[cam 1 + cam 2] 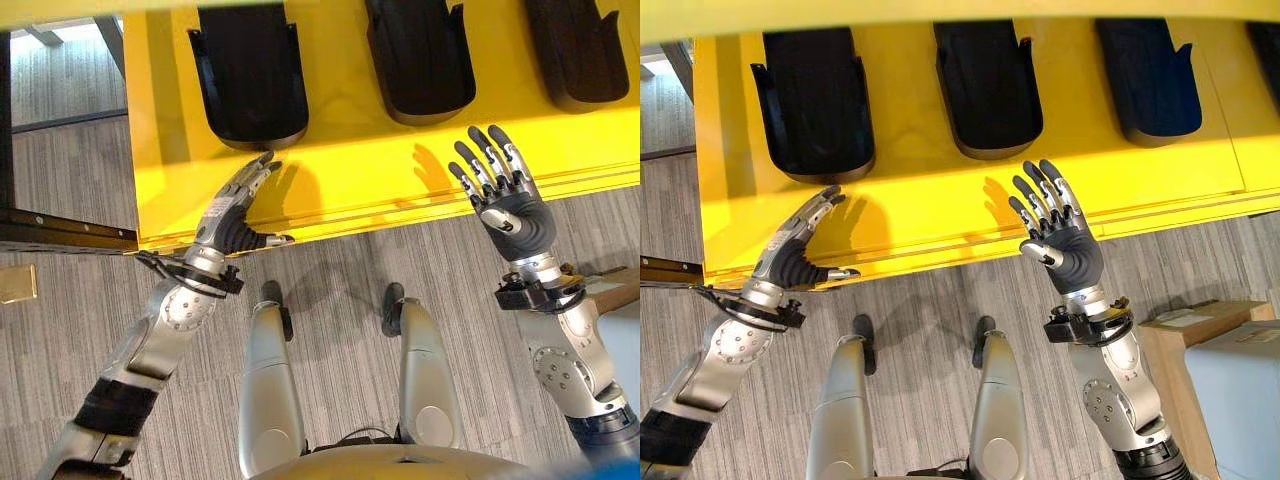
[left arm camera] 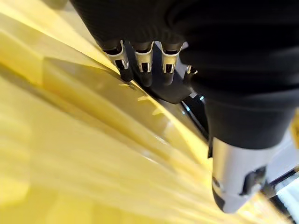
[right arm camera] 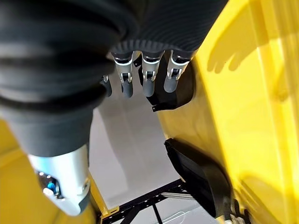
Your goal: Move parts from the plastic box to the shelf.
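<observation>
Nearest the robot, grey wood-grain floor runs up to the front edge of the yellow shelf [image 1: 400,190]. The left hand [image 1: 238,215] hangs over that front lip with fingers straight and relaxed and thumb out to the side, holding nothing. The right hand [image 1: 1060,235] is raised palm-down before the same edge, fingers spread and empty.

Farther back on the shelf lie the black moulded parts, side by side and well apart: one [image 1: 250,75] just beyond the left hand's fingertips, a middle one [image 1: 420,60], and a third [image 1: 580,55] towards the right. They look like stiff, hollow plastic shells with raised side walls and a rounded near end, probably light and rigid, with a smooth skin that could slip. A side wall or the rounded rim looks the surest place to take hold.

The right eye view shows a cardboard box [image 1: 1185,325] and a pale blue-grey container [image 1: 1240,400] on the floor at the robot's right; whether this is the plastic box I cannot tell. The right wrist view shows floor and a dark frame [image 3: 145,205] past the shelf.
</observation>
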Robot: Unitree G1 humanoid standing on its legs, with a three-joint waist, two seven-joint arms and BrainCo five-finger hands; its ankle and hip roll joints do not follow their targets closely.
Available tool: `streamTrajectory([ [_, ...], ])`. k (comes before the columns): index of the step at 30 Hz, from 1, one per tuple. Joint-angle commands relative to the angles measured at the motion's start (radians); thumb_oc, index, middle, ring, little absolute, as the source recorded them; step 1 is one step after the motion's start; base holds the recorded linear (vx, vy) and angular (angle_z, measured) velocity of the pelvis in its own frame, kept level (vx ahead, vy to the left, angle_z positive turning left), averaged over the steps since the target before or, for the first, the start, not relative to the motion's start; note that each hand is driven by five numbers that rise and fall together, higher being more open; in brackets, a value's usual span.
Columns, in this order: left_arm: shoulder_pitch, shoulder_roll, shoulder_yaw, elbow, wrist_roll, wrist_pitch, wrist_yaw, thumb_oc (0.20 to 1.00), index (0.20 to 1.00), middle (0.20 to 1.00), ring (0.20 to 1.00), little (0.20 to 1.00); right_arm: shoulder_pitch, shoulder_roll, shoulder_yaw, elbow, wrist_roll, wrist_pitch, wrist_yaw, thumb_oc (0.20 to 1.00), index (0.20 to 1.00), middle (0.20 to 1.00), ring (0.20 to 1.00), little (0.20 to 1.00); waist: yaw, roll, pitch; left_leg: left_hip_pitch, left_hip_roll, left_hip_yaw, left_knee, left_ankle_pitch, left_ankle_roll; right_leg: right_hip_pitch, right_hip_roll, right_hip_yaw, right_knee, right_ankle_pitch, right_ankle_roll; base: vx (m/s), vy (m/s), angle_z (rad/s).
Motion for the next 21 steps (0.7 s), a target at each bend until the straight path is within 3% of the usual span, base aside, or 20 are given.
streamTrajectory([
  [1,0.115,0.041,-0.020,-0.062,-0.290,-0.047,-0.117,1.000,1.000,1.000,1.000,1.000,-0.006,-0.013,-0.010,-0.036,0.008,-0.046,0.027,1.000,1.000,1.000,1.000,1.000,0.009,0.013,-0.019,0.019,-0.003,-0.006,-0.030,0.019,0.042,0.082,0.023,0.001,-0.051,0.043,-0.023,0.00,0.002,0.06],
  [5,0.143,0.052,-0.093,-0.081,-0.691,-0.053,-0.233,1.000,1.000,1.000,1.000,1.000,0.008,-0.030,0.015,-0.010,-0.001,-0.055,0.033,1.000,1.000,1.000,1.000,1.000,0.012,0.017,-0.035,0.088,-0.001,-0.014,-0.057,0.025,0.039,0.160,0.020,-0.008,-0.087,0.052,-0.014,0.04,-0.002,0.04],
  [11,0.229,-0.016,-0.047,-0.027,-1.058,-0.041,-0.353,1.000,1.000,1.000,1.000,1.000,0.101,-0.031,-0.049,0.027,-0.058,-0.082,0.036,1.000,1.000,1.000,1.000,1.000,0.011,0.018,-0.082,0.272,0.009,-0.015,-0.205,0.069,0.030,0.353,0.032,-0.037,-0.245,0.090,0.008,0.10,-0.023,0.05],
  [16,0.297,-0.111,0.027,0.018,-1.187,-0.032,-0.396,1.000,1.000,1.000,1.000,1.000,0.189,-0.006,-0.094,0.081,-0.083,-0.074,0.045,1.000,1.000,1.000,1.000,1.000,0.016,0.015,-0.131,0.390,0.015,-0.008,-0.349,0.116,0.026,0.456,0.046,-0.060,-0.378,0.132,0.023,0.09,-0.027,0.04],
  [18,0.325,-0.214,0.053,0.095,-1.268,-0.014,-0.406,1.000,1.000,1.000,1.000,1.000,0.222,0.043,-0.098,0.163,-0.117,-0.057,0.036,1.000,1.000,1.000,1.000,1.000,0.023,0.014,-0.181,0.480,0.019,0.009,-0.469,0.153,0.023,0.527,0.060,-0.067,-0.484,0.164,0.037,0.12,0.001,-0.10],
  [21,0.381,-0.223,0.080,0.060,-1.222,-0.017,-0.428,1.000,1.000,1.000,1.000,1.000,0.271,0.047,-0.114,0.189,-0.154,-0.041,0.058,1.000,1.000,1.000,1.000,1.000,0.017,0.016,-0.233,0.541,0.018,0.019,-0.561,0.182,0.019,0.584,0.064,-0.070,-0.576,0.196,0.048,0.13,0.029,-0.19],
])
